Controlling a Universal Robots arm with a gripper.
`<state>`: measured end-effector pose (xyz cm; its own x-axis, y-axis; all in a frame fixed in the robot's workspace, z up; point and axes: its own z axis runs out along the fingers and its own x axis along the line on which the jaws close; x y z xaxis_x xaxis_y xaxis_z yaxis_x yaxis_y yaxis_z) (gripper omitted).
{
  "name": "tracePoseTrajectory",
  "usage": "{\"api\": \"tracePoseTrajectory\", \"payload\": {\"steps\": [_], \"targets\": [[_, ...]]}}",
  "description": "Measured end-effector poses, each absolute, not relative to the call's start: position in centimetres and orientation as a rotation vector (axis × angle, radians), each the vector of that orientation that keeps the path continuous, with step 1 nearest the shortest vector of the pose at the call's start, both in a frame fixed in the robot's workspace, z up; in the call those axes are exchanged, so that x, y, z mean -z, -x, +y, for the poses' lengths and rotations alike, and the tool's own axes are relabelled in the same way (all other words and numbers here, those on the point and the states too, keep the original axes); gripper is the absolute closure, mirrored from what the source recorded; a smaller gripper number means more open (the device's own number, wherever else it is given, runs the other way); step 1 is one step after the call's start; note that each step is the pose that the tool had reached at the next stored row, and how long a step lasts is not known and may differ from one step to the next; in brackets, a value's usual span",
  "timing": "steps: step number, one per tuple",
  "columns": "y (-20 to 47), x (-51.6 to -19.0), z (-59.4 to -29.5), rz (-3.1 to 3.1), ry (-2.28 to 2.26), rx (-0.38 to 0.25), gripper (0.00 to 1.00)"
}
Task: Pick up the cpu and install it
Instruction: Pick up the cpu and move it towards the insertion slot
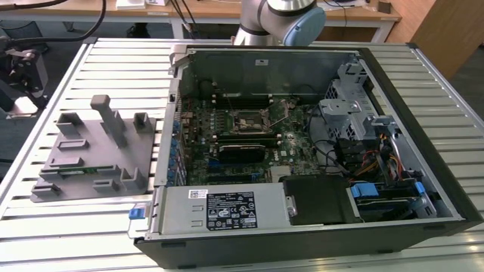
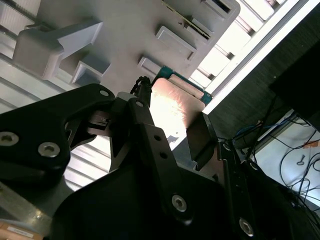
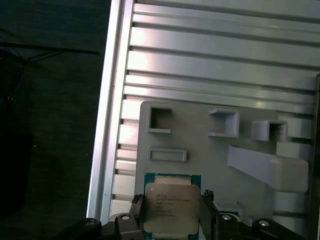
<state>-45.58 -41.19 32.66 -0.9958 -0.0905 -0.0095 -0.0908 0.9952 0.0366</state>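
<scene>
Exterior view: the computer case (image 1: 264,71) lies open on its side on the slatted table (image 1: 113,56), so the socket (image 1: 253,120) faces up. The grey parts tray (image 1: 87,136) sits to the exterior view's left.

Second wrist view: the gripper (image 2: 172,122) is clamped on the cpu (image 2: 172,102) by opposite edges. We judge this spares the shiny top and the underside.

First wrist view: the cpu is held flat, top up, over the tray. It looks to be raised clear of the pockets.
</scene>
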Motion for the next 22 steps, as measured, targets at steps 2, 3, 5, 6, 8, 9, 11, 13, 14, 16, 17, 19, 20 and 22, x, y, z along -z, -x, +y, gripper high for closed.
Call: {"api": "tracePoseTrajectory", "payload": {"steps": [2,3,5,6,8,9,11,13,14,16,17,19,20,22], "targets": [[45.6,-32.8,-41.2,3.130,0.142,-0.058,0.47],[45.6,-32.8,-41.2,3.130,0.142,-0.058,0.47],[45.6,-32.9,-41.2,3.130,0.142,-0.058,0.47],[45.6,-33.0,-41.2,3.130,0.142,-0.058,0.47],[45.6,-33.1,-41.2,3.130,0.142,-0.058,0.47],[45.6,-33.2,-41.2,3.130,0.142,-0.058,0.47],[45.6,-33.3,-41.2,3.130,0.142,-0.058,0.47],[45.6,-33.4,-41.2,3.130,0.142,-0.058,0.47],[45.6,-33.4,-41.2,3.130,0.142,-0.058,0.47],[45.6,-33.5,-41.2,3.130,0.142,-0.058,0.47],[45.6,-33.6,-41.2,3.130,0.142,-0.058,0.47],[45.6,-33.7,-41.2,3.130,0.142,-0.058,0.47],[45.6,-33.7,-41.2,3.130,0.142,-0.058,0.47],[45.6,-33.9,-41.2,3.130,0.142,-0.058,0.47]]}}
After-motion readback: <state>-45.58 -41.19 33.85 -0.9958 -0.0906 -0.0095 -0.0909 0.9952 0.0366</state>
